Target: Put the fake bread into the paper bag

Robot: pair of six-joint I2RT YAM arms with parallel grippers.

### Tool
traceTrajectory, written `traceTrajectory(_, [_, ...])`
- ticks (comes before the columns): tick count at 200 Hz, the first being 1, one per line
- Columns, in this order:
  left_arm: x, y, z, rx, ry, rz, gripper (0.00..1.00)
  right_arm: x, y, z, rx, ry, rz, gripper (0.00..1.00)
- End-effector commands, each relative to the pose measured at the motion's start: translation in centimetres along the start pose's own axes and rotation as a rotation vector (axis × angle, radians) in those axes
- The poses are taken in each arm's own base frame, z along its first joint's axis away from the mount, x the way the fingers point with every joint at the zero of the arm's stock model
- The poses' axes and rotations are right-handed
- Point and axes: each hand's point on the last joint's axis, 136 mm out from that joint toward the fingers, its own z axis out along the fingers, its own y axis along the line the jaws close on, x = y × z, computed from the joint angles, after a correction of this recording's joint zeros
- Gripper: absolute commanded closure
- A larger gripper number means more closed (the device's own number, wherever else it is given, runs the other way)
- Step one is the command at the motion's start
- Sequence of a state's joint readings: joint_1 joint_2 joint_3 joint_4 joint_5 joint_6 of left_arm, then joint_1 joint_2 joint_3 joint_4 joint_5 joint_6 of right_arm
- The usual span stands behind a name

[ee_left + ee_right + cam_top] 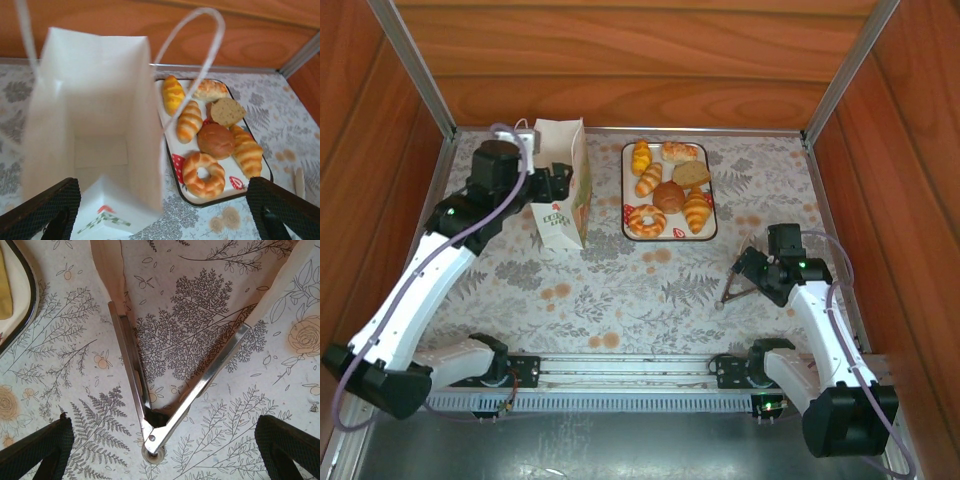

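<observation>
The white paper bag (563,185) stands upright at the back left, its green logo facing front. In the left wrist view I look down into the bag's open mouth (95,125), which holds nothing. My left gripper (556,186) is open, its jaws wide apart on either side of the bag's near corner (165,217). The fake bread lies on a strawberry-print tray (670,238): a ring donut (203,174), a round bun (215,140), a toast slice (226,111) and several croissants (246,150). My right gripper (748,268) hangs open (162,452) just above metal tongs (200,385).
The tongs (733,285) lie spread on the floral tablecloth, hinge toward me, right of centre. The tray's dark rim (30,295) shows at the left of the right wrist view. Wooden walls and aluminium posts enclose the table on three sides.
</observation>
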State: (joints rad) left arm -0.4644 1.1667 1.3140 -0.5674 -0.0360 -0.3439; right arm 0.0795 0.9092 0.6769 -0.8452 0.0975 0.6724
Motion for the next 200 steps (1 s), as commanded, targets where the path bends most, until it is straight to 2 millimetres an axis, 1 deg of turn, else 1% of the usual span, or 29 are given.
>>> traceTrajectory(1, [0.7, 0.0, 1.9, -0.075, 0.081, 0.133, 0.12, 0.2, -0.3, 0.2, 0.010, -0.009, 0.002, 0.00])
traceTrajectory(27, [1.0, -0.2, 4.1, -0.091, 0.136, 0.177, 0.16, 0.3, -0.3, 0.2, 0.003, -0.015, 0.000, 0.00])
traceTrajectory(55, [1.6, -0.2, 5.8, -0.109, 0.191, 0.203, 0.25, 0.5, -0.6, 0.0, 0.003, -0.023, 0.003, 0.00])
traceTrajectory(73, [2.1, 0.0, 6.6, -0.121, 0.223, 0.208, 0.31, 0.6, -0.7, 0.0, 0.003, -0.027, 0.003, 0.00])
traceTrajectory(86, [2.5, 0.1, 6.9, -0.128, 0.241, 0.209, 0.40, 0.6, -0.7, 0.0, 0.003, -0.028, 0.004, 0.00])
traceTrajectory(122, [3.2, 0.1, 6.8, -0.129, 0.271, 0.213, 0.70, 0.5, -0.7, 0.1, 0.001, -0.031, 0.002, 0.00])
traceTrajectory(154, [3.7, 0.1, 6.1, -0.145, 0.287, 0.213, 0.93, 0.4, -0.6, 0.1, -0.001, -0.034, 0.002, 0.00])
traceTrajectory(170, [4.0, 0.2, 5.7, -0.160, 0.291, 0.213, 1.00, 0.5, -0.7, 0.1, -0.001, -0.035, 0.001, 0.00])
traceTrajectory(200, [4.2, -0.2, 4.7, -0.207, 0.280, 0.247, 1.00, 0.4, -0.9, 0.0, 0.011, -0.042, -0.001, 0.00])
